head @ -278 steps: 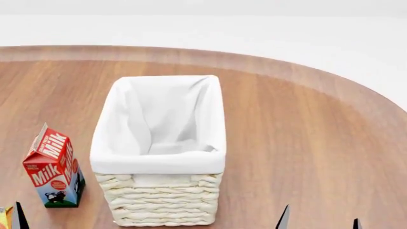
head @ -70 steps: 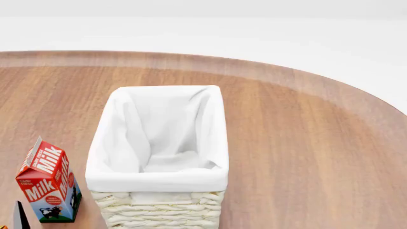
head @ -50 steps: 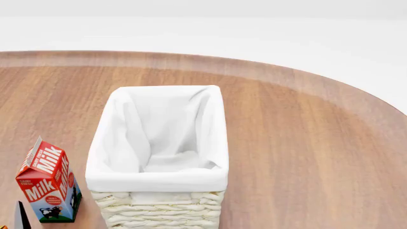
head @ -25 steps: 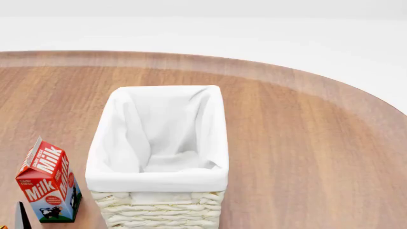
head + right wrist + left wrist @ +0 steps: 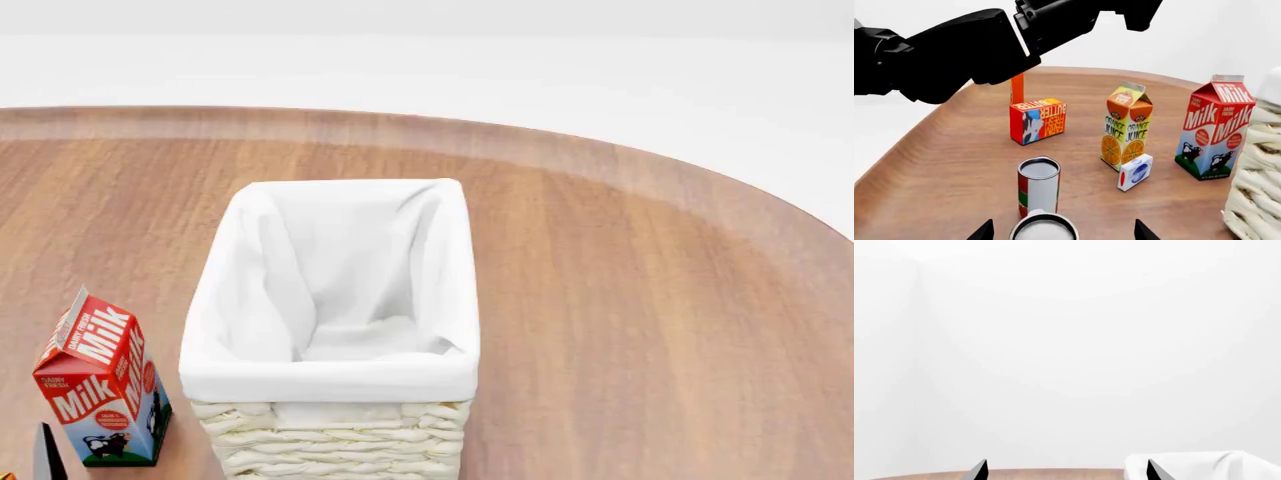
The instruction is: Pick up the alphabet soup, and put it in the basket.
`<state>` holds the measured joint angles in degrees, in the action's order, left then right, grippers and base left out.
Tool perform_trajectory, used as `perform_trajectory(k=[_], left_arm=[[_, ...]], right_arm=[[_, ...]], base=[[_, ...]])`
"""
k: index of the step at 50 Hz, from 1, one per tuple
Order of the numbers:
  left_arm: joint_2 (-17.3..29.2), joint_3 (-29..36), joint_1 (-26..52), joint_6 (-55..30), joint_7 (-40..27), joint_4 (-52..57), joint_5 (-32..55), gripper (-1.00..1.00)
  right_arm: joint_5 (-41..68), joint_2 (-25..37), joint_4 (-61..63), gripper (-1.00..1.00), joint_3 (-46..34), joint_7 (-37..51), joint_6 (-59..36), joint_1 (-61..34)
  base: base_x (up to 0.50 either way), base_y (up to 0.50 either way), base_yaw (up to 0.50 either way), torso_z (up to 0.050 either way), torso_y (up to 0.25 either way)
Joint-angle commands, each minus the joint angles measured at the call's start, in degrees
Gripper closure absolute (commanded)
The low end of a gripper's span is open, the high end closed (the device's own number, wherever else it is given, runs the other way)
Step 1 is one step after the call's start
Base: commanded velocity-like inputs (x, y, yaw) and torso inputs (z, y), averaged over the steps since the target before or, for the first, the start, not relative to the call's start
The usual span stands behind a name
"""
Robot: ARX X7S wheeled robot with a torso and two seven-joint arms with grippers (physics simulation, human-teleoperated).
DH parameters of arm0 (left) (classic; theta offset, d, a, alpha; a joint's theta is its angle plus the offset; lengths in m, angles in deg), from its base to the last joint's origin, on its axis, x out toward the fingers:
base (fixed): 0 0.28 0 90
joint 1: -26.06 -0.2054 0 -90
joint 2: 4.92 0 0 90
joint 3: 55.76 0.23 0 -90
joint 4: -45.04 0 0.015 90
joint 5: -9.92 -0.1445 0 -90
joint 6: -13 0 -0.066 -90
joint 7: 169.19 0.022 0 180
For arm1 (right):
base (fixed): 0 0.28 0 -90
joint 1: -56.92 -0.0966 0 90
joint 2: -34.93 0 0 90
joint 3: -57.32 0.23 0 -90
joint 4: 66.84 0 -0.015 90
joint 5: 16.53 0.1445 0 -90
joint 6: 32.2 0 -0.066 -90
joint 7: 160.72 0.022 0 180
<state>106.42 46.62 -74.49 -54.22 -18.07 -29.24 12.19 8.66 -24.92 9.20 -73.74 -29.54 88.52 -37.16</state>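
Observation:
In the right wrist view a can (image 5: 1044,231) with a pale silvery top stands between my right gripper's (image 5: 1063,232) spread fingertips; only its top and rim show, its label is hidden, and I take it for the alphabet soup. The right gripper is open and not touching it. The basket (image 5: 334,375), cream wicker with a white lining, stands mid-table in the head view; its wall shows in the right wrist view (image 5: 1257,175) and its lining in the left wrist view (image 5: 1201,465). My left gripper (image 5: 1066,472) is open and empty; one fingertip (image 5: 44,458) shows in the head view.
A red-and-green labelled can (image 5: 1039,186) stands just beyond the silvery-topped can. Behind are a butter box (image 5: 1037,120), an orange juice carton (image 5: 1126,131), a small white box (image 5: 1134,171) and a milk carton (image 5: 1214,127), also left of the basket (image 5: 96,385). My left arm (image 5: 974,47) hangs above them.
Since 5.6 s ago the head view has shifted: the basket sits lower in it and the right fingertips have left it. Nothing has moved over the last 1.4 s.

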Motion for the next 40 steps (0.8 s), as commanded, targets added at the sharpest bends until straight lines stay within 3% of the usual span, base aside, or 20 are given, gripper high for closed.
perform_trajectory(k=[1, 40], left_arm=[[0.04, 0.29, 0.09, -0.21, -0.17, 0.08, -0.16, -1.0], [0.62, 0.46, 0.04, 0.32, -0.8, 0.0, 0.11, -1.0]], right_arm=[[-1.48, -0.79, -1.67, -1.0, -0.52, 0.06, 0.4, -0.32], [-5.1, -3.68, -6.38, -1.0, -3.16, -1.27, 0.81, -1.89]], base=[[0.0, 0.0, 0.0, 0.0, 0.0], [0.0, 0.0, 0.0, 0.0, 0.0]])
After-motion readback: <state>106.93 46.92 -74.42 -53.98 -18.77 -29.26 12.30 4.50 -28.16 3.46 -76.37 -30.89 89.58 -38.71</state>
